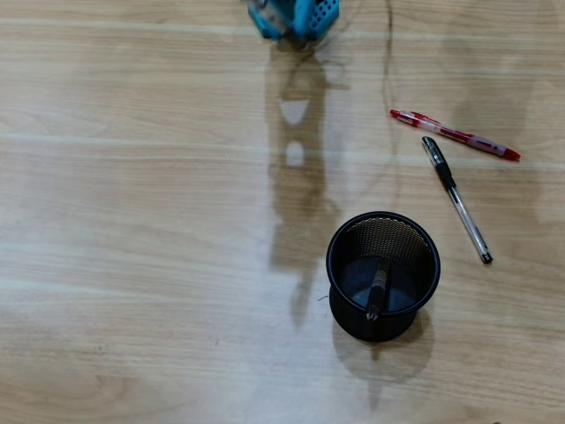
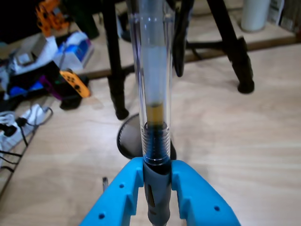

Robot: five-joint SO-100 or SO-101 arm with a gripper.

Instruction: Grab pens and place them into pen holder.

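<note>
Your gripper (image 2: 157, 181) is clamped on a clear pen (image 2: 153, 84), while the overhead view shows one pen (image 1: 378, 288) in the holder (image 1: 344, 237) and two lying right of it.

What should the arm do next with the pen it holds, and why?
Probably carry the clear pen over the pen holder before letting go. The wrist view shows the blue jaws closed on the pen's dark grip, pen pointing away from the camera. In the overhead view the arm sits at the top edge, far from the holder, which has one pen inside.
</note>
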